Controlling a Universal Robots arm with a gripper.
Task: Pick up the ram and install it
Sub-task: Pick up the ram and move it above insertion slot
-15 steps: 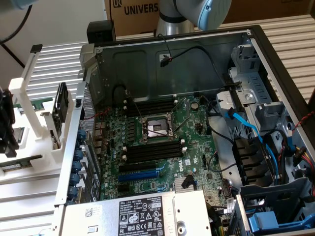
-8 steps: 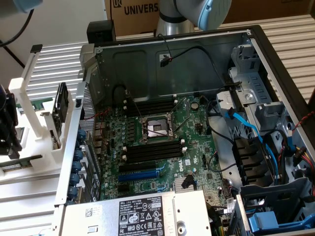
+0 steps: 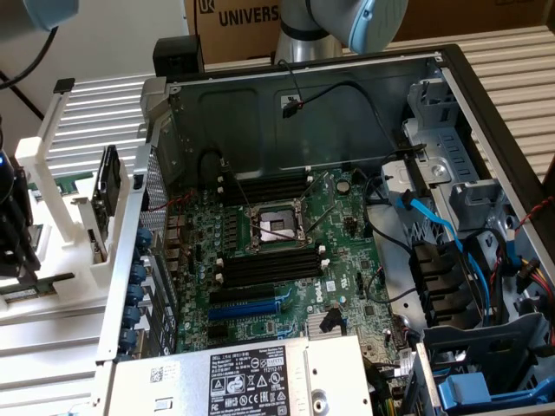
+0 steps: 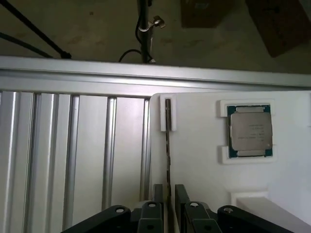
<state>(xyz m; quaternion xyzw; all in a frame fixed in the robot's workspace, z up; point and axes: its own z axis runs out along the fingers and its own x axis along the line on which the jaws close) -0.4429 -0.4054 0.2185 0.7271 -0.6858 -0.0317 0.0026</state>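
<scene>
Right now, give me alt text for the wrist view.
The open black gripper straddles the thin dark ram stick, seen edge-on, standing in a white plastic holder. A square silver processor chip sits in a recess of the same holder, which rests on a ribbed aluminium table.

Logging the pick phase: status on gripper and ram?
Gripper open, astride the ram. Ram on edge in the white holder, not lifted. Nothing blocking; processor chip sits apart.

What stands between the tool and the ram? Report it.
Nothing visible. In the wrist view the ram stands on edge in its white holder, and the tool straddles its near end, one finger on each side.
</scene>
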